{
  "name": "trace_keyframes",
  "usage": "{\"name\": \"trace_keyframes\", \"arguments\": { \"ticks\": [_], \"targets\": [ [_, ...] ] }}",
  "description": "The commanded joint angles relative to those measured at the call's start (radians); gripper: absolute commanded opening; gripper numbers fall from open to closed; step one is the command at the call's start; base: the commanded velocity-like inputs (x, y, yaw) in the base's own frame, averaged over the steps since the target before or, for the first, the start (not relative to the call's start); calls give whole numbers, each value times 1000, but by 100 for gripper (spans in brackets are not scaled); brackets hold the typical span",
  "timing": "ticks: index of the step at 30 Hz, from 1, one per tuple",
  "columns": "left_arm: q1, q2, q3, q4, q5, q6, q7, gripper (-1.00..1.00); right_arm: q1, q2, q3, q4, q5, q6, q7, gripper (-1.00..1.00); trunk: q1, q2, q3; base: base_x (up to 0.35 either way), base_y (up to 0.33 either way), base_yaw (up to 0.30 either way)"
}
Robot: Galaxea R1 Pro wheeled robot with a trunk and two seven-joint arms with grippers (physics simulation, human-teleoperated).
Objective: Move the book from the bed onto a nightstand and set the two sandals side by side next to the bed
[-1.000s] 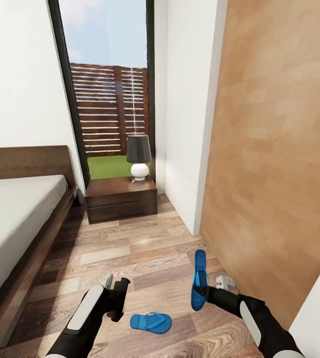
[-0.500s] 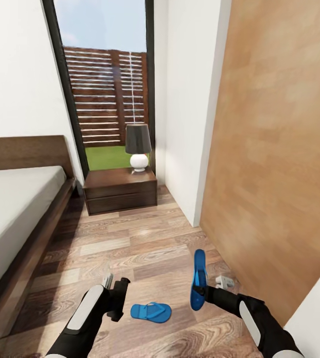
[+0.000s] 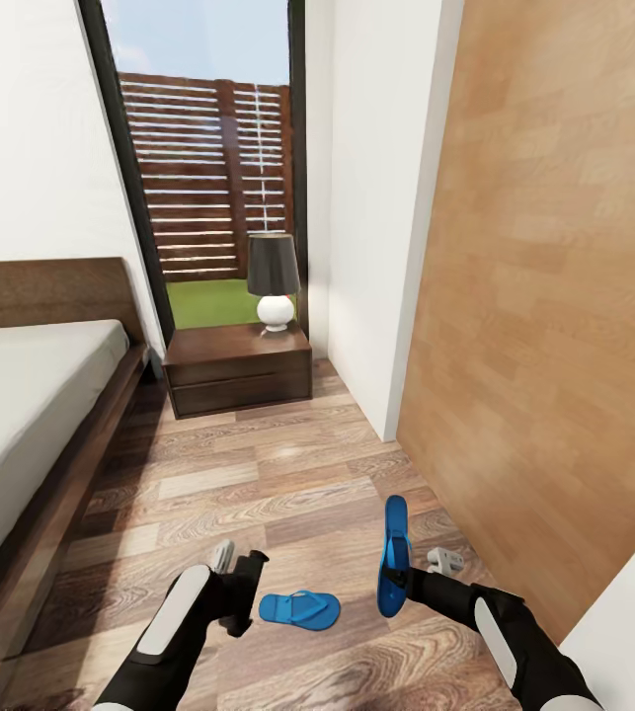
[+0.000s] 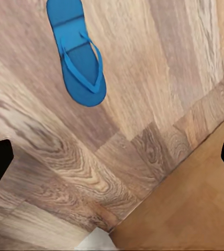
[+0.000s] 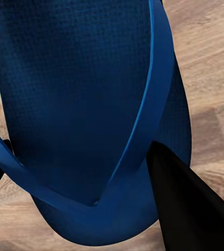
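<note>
One blue sandal [image 3: 299, 609] lies flat on the plank floor, its straps up; in the left wrist view this sandal [image 4: 80, 57] is ahead of the fingers. My left gripper [image 3: 238, 566] hangs open just left of it, not touching. The second sandal [image 3: 393, 538] stands on edge in the air, with my right gripper [image 3: 396, 581] shut on its lower end; its sole and thong strap [image 5: 75, 104] fill the right wrist view beside a dark finger [image 5: 190, 209]. The bed [image 3: 31, 395] runs along the left. A nightstand [image 3: 238, 370] stands beyond it. The book is out of view.
A white lamp with a dark shade [image 3: 274, 281] stands on the nightstand, in front of a tall dark-framed window [image 3: 208, 178]. A white wall corner [image 3: 376, 247] and a wood-panelled wall [image 3: 554, 296] close in the right side. Open floor [image 3: 258, 474] lies between bed and wall.
The whole view has shifted, so the camera moved a little. My left gripper has edged right, closer to the sandal on the floor. The right gripper still holds its sandal.
</note>
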Motion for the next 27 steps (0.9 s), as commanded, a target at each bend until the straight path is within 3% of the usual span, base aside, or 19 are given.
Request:
{"name": "trace_keyframes", "arguments": {
  "ticks": [1,4,13,27],
  "targets": [
    [0,-2,-6,-5,1,33,5,100,0,0,-2,-1,-7,8,2,-100,0,0,-1,0,0,0],
    [-1,-7,-16,-11,2,109,3,100,0,0,-2,-1,-7,8,2,-100,0,0,-1,0,0,0],
    [-1,-20,-19,-12,3,126,0,100,0,0,-2,-1,-7,8,2,-100,0,0,-1,0,0,0],
    [-1,-19,-19,-12,1,122,-1,100,0,0,-2,-1,-7,8,2,-100,6,-4,-55,0,0,0]
  ]
}}
